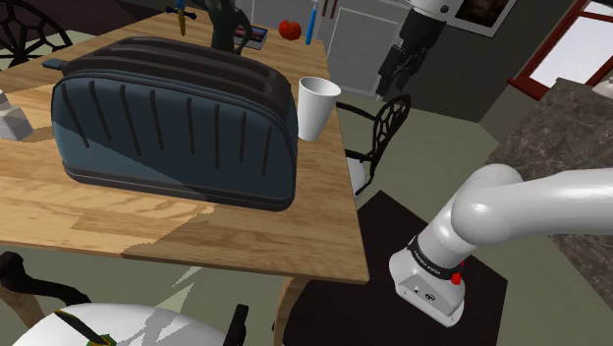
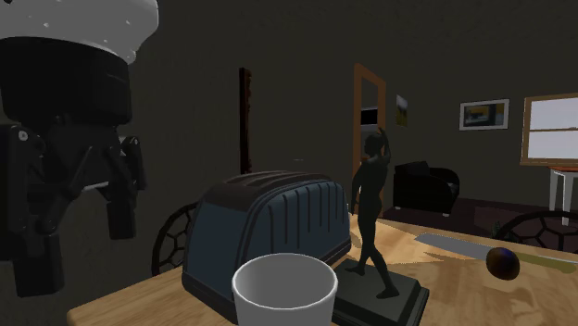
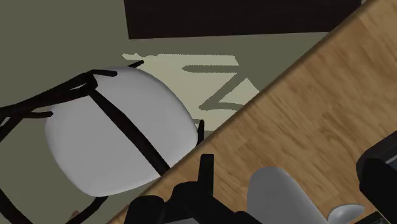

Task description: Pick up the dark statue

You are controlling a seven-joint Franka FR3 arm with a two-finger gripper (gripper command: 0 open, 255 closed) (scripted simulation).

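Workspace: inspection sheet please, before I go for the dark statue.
Surface: wooden table, bare at its near end.
Job's things: dark statue upright on its base, next to the toaster, not held.
Clutter: white cup beside the toaster; red fruit farther back.
Grippers: gripper open, in the air, apart from the statue.
Cables: nothing seen.
Surroundings: white-seated chair at the table's edge; window.

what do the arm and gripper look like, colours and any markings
The arm is glossy white, built of thick rounded links with dark bands at the joints. Near its foot there is a black ring with faint pale lettering, and beside it a small red dot. The gripper is all black, boxy and angular, with two blocky fingers under a white wrist segment.
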